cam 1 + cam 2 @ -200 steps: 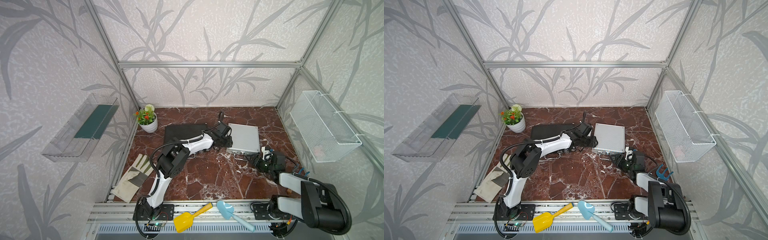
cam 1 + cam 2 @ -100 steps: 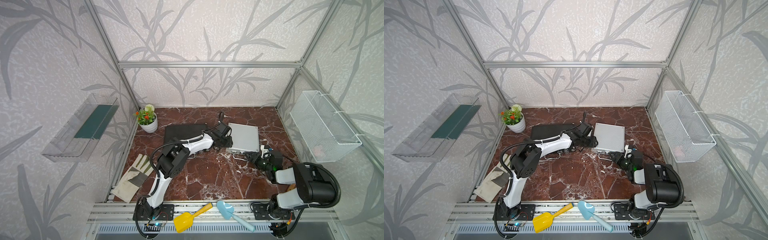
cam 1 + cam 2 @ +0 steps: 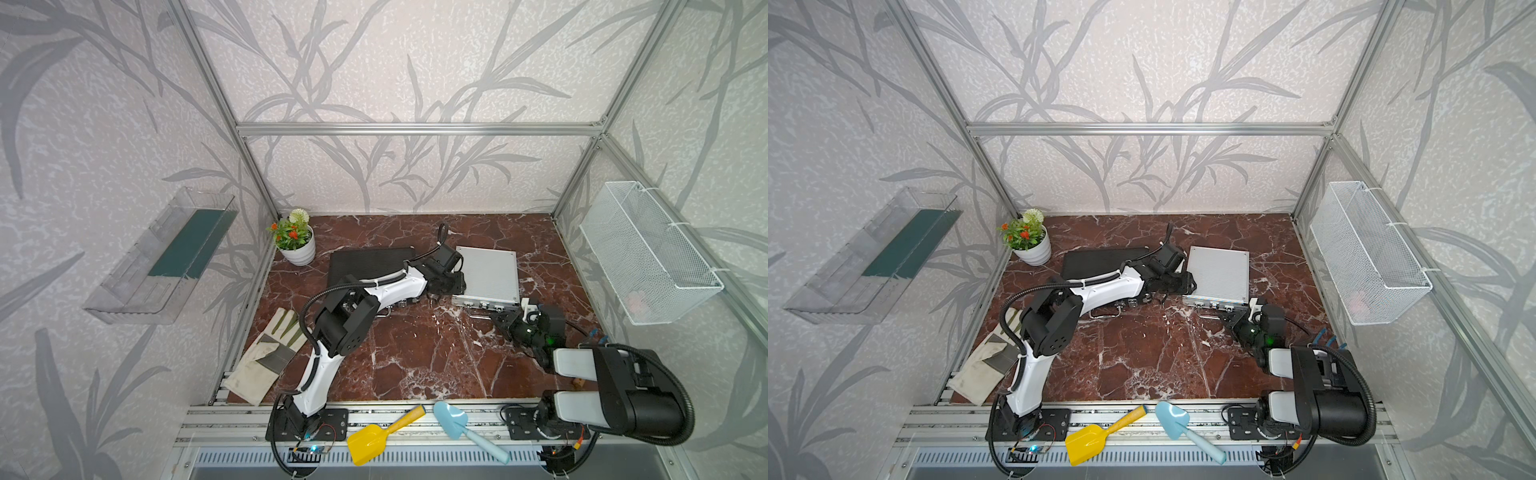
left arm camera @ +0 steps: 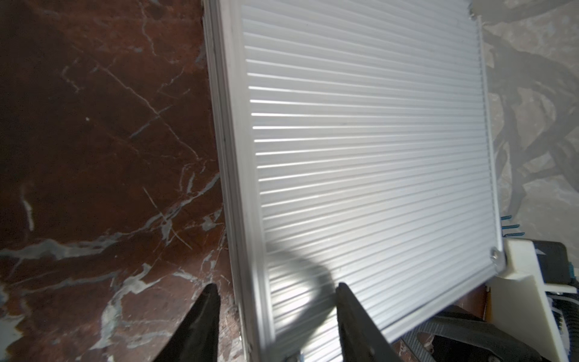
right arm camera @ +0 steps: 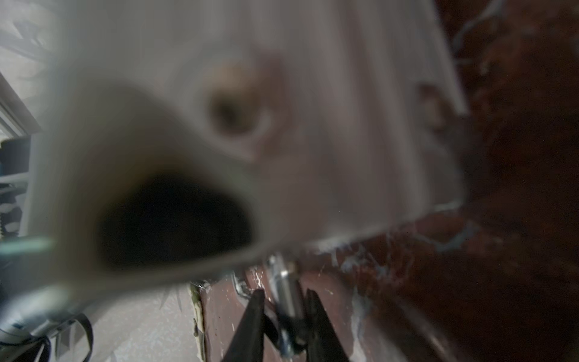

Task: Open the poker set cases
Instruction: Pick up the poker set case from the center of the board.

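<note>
Seen from above, a dark red marble table [image 3: 415, 353] sits inside a walled booth, with two robot arms mounted at its 6 o'clock edge. Clock directions are read from the table's centre, with 12 o'clock at the back wall.

A flat, ribbed silver case [image 3: 488, 272] lies at about 1 o'clock with its lid down. A wider black case [image 3: 365, 262] lies just beside it at about 11 o'clock, also closed and partly covered by the left arm.

The left gripper [image 3: 451, 291] is at the silver case's 9 o'clock side. In the left wrist view, the left gripper [image 4: 277, 291] has its jaws partly apart, astride the case's side edge. One finger is over the table and the other over the ribbed lid [image 4: 376, 156]. It has hold of nothing.

The right gripper [image 3: 496, 318] is at the case's 6 o'clock side. In the blurred right wrist view, its [image 5: 283, 301] jaws are drawn in close around the chrome handle [image 5: 286, 291] of the silver case.

A flower pot [image 3: 297, 249] stands at 10 o'clock and a glove [image 3: 270, 349] lies at 8 o'clock. A yellow shovel [image 3: 374, 440] and a blue shovel [image 3: 453, 419] rest on the rail at 6 o'clock. A wire basket [image 3: 648, 266] hangs on the 3 o'clock wall and a clear shelf [image 3: 166, 257] on the 9 o'clock wall.
</note>
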